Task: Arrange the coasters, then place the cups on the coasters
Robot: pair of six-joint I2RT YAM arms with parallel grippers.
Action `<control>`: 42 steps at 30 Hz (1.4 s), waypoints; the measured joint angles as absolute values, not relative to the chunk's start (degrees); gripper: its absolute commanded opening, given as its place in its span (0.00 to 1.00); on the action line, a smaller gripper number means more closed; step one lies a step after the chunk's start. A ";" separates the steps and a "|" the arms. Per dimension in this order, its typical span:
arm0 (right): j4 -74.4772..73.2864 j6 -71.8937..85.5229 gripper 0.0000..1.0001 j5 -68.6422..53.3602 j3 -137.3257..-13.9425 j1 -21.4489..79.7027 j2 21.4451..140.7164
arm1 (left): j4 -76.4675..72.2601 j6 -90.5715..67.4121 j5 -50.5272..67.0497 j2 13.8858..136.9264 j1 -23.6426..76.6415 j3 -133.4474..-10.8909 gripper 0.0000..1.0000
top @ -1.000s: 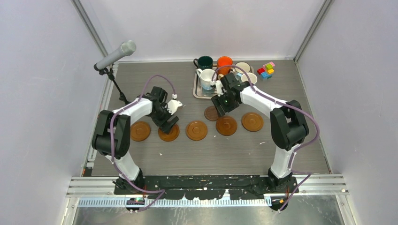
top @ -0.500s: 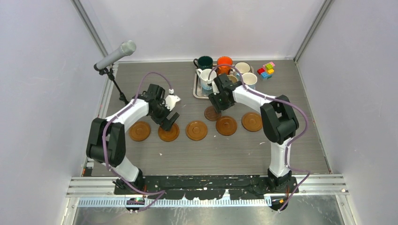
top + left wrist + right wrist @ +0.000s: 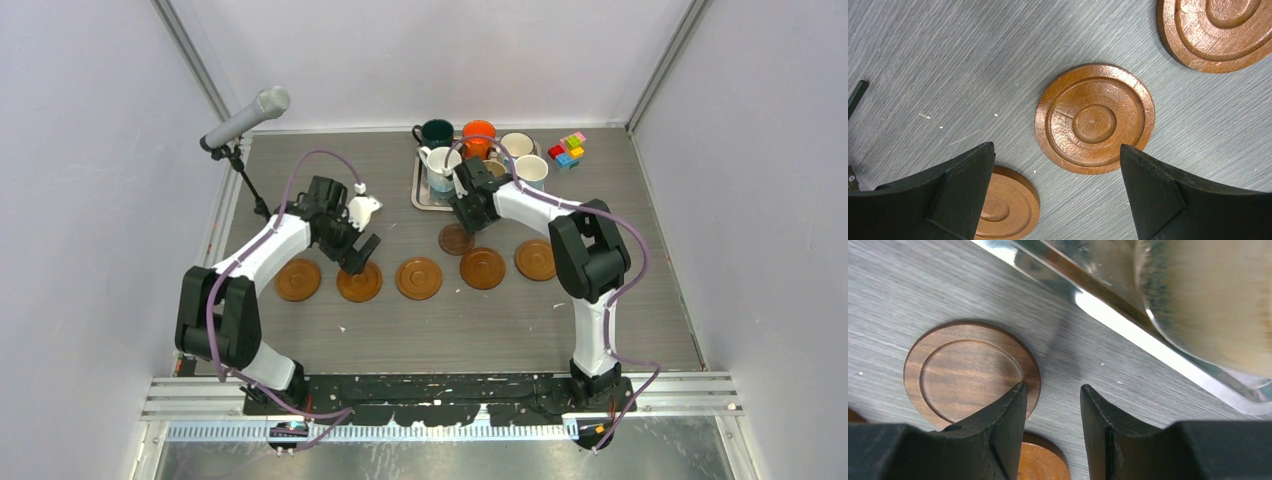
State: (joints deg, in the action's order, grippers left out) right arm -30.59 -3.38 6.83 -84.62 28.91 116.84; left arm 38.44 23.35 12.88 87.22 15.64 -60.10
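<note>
- Only the top view takes in the microphone (image 3: 245, 118), on its stand at the far left corner of the surface (image 3: 330, 330).
- The left jaws are spread wide and pinch nothing. They hang above the second coaster (image 3: 359, 284) from the left.
- The left wrist view adds that coaster's (image 3: 1094, 122) ringed grooves and scuffs, with parts of two neighbours at the picture's edges.
- The top view gives six coasters. Five orange-brown coasters (image 3: 537, 259) lie in a row across the middle of the surface, parallel to its near edge. One smaller dark coaster (image 3: 456, 239) lies just behind the row, between the third and fourth.
- The right jaws stand a narrow gap apart, pinching nothing. The right wrist view shows them astride the dark coaster's (image 3: 970, 372) edge on the side nearest the tray (image 3: 1108, 305). Whether they touch it cannot be told.
- The tray (image 3: 416, 190) sits at the far edge, right of the middle. Six cups (image 3: 437, 132) can be counted on it, and the right arm covers part of it.
- The coloured blocks (image 3: 568, 149) sit near the far right corner.
</note>
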 measured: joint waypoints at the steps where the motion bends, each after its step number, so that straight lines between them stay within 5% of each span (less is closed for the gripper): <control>1: -29.98 -3.68 0.48 7.09 -84.23 28.56 116.71 | 38.44 23.29 12.80 87.00 15.64 -60.07 0.98; 42: -26.98 -19.68 0.46 6.17 -70.63 -8.25 107.13 | 43.88 22.50 12.97 83.35 15.64 -61.25 1.00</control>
